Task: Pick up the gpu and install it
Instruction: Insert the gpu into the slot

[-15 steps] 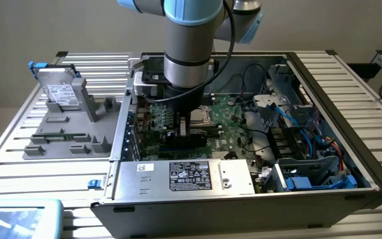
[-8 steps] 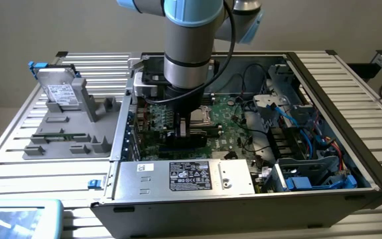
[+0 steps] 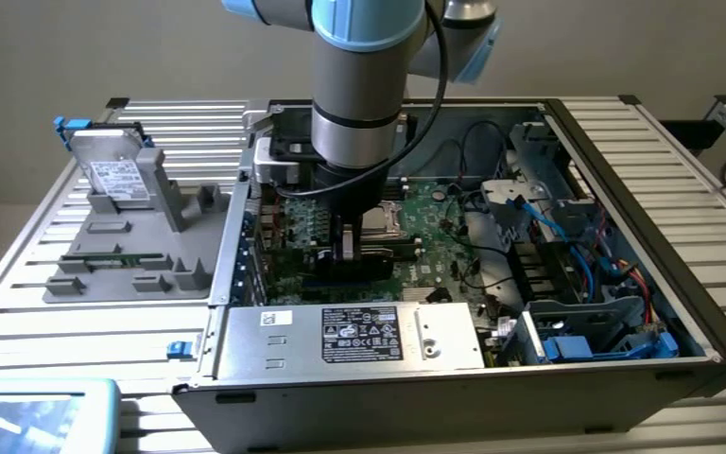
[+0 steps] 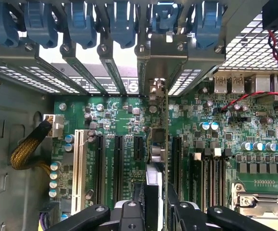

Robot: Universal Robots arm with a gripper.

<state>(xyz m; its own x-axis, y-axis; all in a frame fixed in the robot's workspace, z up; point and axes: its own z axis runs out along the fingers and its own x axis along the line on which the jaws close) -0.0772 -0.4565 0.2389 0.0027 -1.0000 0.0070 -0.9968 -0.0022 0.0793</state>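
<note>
The gpu [image 4: 158,144] shows edge-on in the wrist view, a thin dark card standing upright over the green motherboard [image 4: 124,115], in line with the black expansion slots [image 4: 119,159]. Its silvery end bracket [image 4: 168,50] sits up against the case's rear slot openings. My gripper [image 4: 154,208] is shut on the card's top edge, one black finger on each side. In the exterior view the gripper [image 3: 345,248] reaches down into the open computer case [image 3: 665,284], with the black card [image 3: 337,274] just below it. Whether the card is fully seated in its slot I cannot tell.
A grey parts tray [image 3: 136,274] at the exterior view's left holds a silver hard drive [image 3: 121,175] and a memory stick [image 3: 117,257]. Inside the case are the power supply [image 3: 363,336], blue cables [image 3: 565,236], blue slot latches [image 4: 81,24], a white slot [image 4: 78,168] and the CPU socket [image 4: 264,192].
</note>
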